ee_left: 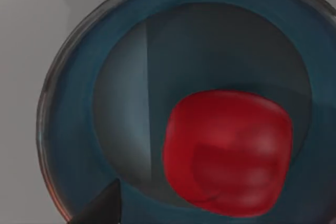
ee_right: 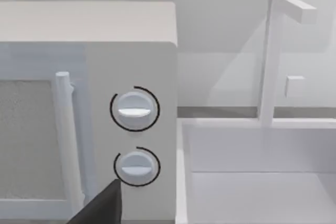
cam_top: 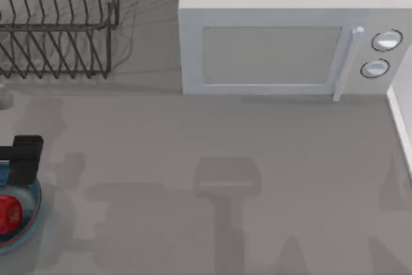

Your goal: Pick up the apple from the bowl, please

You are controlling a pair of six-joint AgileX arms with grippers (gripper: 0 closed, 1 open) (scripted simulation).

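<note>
Top view: glossy red round apple [cam_top: 8, 214] sits in translucent blue shallow bowl [cam_top: 31, 220] at desk's far left, left end effector [cam_top: 24, 159] above bowl's edge, opening: cannot tell. Centre over apple, descend straight. Right end effector [ee_right: 100, 208] faces white microwave [ee_right: 89, 108].

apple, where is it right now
The apple sits inside the bowl at the top view's far left edge, just below the left gripper.
</note>
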